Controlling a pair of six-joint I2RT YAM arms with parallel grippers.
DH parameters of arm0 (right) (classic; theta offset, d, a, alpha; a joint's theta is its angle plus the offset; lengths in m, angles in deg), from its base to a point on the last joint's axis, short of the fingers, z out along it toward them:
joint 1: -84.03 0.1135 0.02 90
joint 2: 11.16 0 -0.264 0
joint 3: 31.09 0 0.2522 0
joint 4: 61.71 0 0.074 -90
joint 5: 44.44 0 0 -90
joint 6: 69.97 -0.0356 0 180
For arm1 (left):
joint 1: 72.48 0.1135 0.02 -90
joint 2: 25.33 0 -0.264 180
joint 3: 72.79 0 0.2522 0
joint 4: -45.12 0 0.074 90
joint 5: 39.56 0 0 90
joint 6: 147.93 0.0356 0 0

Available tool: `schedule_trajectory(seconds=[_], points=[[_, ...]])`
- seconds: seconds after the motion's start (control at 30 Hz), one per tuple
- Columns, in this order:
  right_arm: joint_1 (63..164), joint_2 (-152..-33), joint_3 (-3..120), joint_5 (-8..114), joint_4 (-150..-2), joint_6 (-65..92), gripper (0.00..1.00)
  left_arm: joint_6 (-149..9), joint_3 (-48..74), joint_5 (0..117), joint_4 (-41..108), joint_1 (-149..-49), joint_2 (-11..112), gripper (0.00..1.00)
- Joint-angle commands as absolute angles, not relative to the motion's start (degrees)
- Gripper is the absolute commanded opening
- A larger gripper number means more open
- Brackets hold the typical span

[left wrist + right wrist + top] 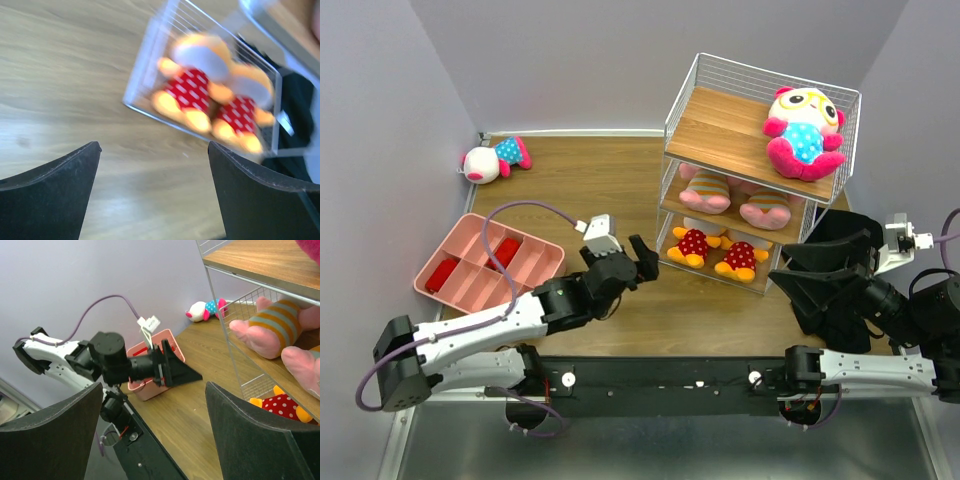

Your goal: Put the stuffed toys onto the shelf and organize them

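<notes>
Stuffed toy (495, 158), white face, dotted blue belly

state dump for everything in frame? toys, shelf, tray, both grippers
left gripper: open, empty
right gripper: open, empty
shelf: upright, five toys on it
white-faced toy: seated on top tier
pink pigs: side by side, middle tier
yellow toys: side by side, bottom tier
loose white-faced toy: lying on table, far left, unshelved
pink tray: on table, red items inside
</notes>
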State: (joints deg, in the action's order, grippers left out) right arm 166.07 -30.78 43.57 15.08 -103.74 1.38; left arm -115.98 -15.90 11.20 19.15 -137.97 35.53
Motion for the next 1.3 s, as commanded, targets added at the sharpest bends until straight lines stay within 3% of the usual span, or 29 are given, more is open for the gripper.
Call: schedule_trajectory(seconds=[0.0, 0.13, 0.33, 0.53, 0.73, 0.87, 1.27], points=[[166.2, -32.7, 44.3, 17.3, -103.5, 0.6, 0.90, -110.4, -14.4, 6.6, 7.1, -130.9, 31.6, 0.99], [166.2, -32.9, 43.6, 17.3, -104.2, 0.8, 0.90, -105.4, -12.2, 6.0, 5.3, -125.2, 32.0, 0.99], [166.2, -31.8, 40.2, 17.6, -102.8, 1.1, 0.90, -97.8, -8.1, 15.7, 7.7, -108.2, 36.1, 0.98], [166.2, -30.3, 37.3, 18.1, -101.5, 2.8, 0.90, -110.9, -1.9, 22.0, 7.6, -87.9, 40.3, 0.89], [166.2, -30.5, 37.2, 18.6, -102.4, 5.0, 0.90, -118.6, 11.1, 26.8, 8.9, -74.8, 52.3, 0.88], [166.2, -30.2, 36.5, 21.9, -101.4, 5.4, 0.90, -121.5, 21.3, 31.3, 10.4, -68.5, 62.3, 0.87], [166.2, -31.6, 36.5, 20.4, -105.4, 6.9, 0.90, -125.5, 53.7, 28.9, -1.0, -64.1, 94.4, 0.90]])
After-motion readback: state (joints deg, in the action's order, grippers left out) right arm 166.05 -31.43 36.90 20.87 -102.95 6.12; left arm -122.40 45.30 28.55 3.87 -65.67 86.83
